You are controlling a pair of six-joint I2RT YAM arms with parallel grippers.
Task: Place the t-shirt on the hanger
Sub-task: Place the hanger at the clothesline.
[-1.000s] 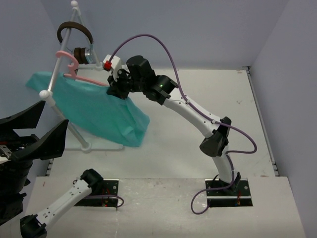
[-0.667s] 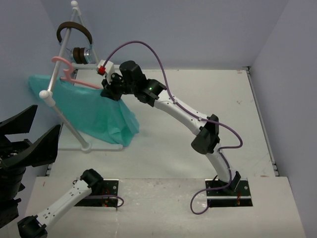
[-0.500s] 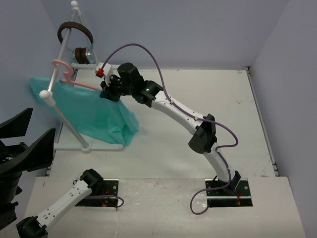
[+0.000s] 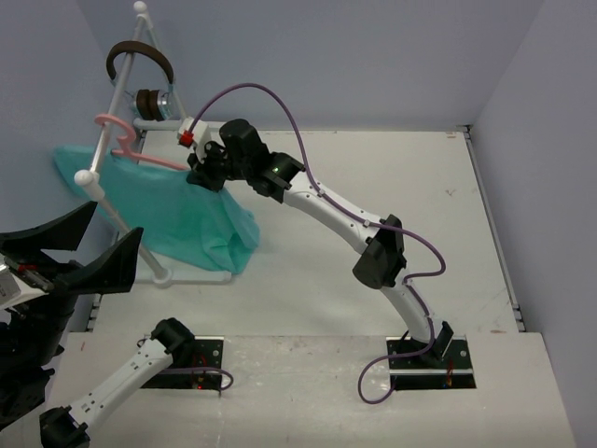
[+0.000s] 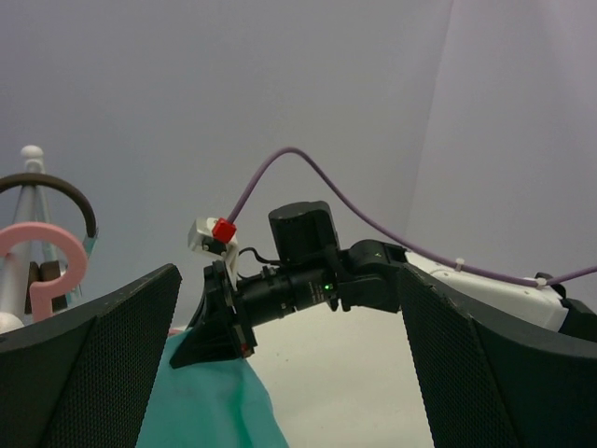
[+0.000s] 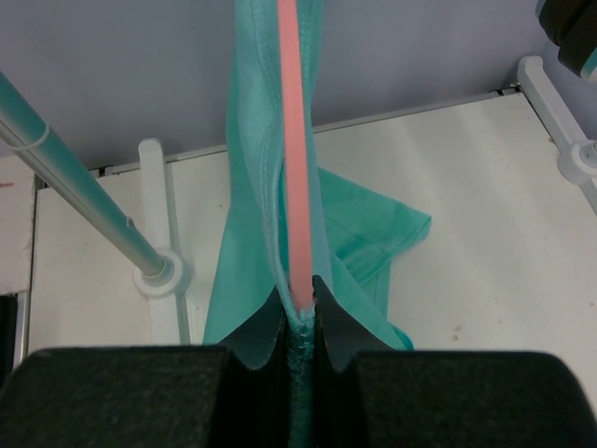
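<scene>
The teal-green t-shirt [image 4: 182, 210] hangs over the pink hanger [image 4: 154, 157], whose hook sits by the white rack's sloping bar. My right gripper [image 4: 201, 171] is shut on the shirt's collar seam and the hanger's arm together; in the right wrist view the pink hanger [image 6: 293, 149] runs up from between the shut fingers [image 6: 256, 341], with t-shirt [image 6: 364, 224] cloth draped on both sides. My left gripper [image 4: 82, 250] is open and empty at the near left, raised off the table. In the left wrist view the hanger's hook [image 5: 42, 257] and a patch of t-shirt [image 5: 210, 411] show.
The white tubular rack [image 4: 121, 210] stands at the left, its foot [image 4: 160, 275] on the table. Brown headphones [image 4: 140, 58] hang at its top. The right arm [image 4: 345, 219] stretches across the table's middle with a purple cable [image 4: 270, 93]. Walls close the back and sides.
My right gripper has moved left and back towards the rack, carrying hanger and shirt. The shirt's lower edge has drawn left. My left gripper dipped.
</scene>
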